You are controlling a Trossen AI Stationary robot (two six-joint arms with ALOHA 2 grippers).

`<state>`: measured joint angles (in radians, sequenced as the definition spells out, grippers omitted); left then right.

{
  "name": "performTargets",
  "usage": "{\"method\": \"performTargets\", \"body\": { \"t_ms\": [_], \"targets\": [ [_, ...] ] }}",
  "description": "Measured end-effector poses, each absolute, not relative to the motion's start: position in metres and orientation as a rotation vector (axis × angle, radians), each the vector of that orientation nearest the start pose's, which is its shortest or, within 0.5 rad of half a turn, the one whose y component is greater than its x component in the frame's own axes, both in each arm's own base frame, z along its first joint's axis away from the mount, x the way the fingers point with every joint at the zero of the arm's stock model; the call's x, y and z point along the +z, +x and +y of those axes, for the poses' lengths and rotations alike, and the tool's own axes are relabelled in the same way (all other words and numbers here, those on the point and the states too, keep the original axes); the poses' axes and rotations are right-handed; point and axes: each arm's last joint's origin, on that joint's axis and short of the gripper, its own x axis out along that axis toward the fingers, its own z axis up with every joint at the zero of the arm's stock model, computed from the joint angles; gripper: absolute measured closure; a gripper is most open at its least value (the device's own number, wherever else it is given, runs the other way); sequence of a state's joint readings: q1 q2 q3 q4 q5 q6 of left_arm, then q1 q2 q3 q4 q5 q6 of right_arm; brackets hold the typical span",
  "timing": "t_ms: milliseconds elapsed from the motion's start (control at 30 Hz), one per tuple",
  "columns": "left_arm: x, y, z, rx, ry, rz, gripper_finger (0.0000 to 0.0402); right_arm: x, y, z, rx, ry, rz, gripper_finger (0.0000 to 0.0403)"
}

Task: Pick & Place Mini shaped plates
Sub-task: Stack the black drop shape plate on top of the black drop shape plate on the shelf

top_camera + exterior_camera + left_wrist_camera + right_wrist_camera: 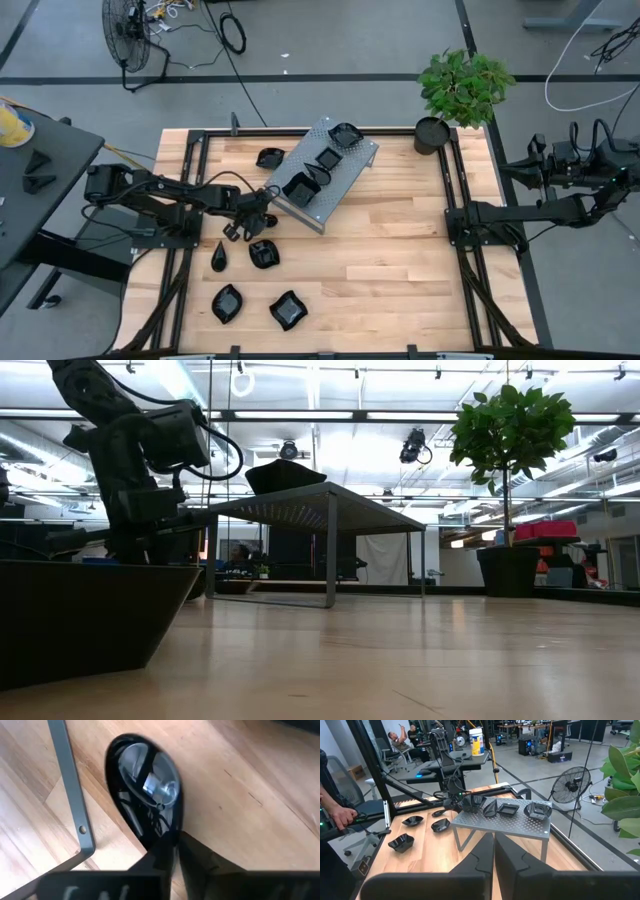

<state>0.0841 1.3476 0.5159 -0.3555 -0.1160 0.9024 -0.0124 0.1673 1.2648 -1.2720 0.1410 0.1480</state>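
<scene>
Left gripper (262, 213) is pinched shut on the tail of a teardrop plate (145, 795), sitting on the table right beside the rack's (345, 170) leg. Best bet: lift straight up and clear that leg before swinging. Right gripper (493, 851) parked closed, empty.

Ahead of the closed right end effector (494, 851), a grey perforated stand (506, 822) carries four black dishes (508, 809), with more dishes (413, 820) on the worktop (435, 851) beyond.
</scene>
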Motion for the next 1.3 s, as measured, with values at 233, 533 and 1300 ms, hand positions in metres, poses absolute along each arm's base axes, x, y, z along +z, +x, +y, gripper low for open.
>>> {"method": "performTargets", "body": {
  "t_ms": [233,533,1300],
  "targets": [
    [0.131,0.206,0.019,-0.378,0.811,1.184,0.0392,0.376,-0.087,-0.003,-0.166,0.136,0.163,0.0383],
    [0.154,0.202,0.013,-0.370,0.783,1.183,0.0397,0.376,-0.087,-0.003,-0.166,0.136,0.163,0.0383],
    [0.297,0.210,0.031,-0.122,0.885,1.060,0.0400,0.376,-0.087,-0.003,-0.166,0.136,0.163,0.0383]
  ]
}}
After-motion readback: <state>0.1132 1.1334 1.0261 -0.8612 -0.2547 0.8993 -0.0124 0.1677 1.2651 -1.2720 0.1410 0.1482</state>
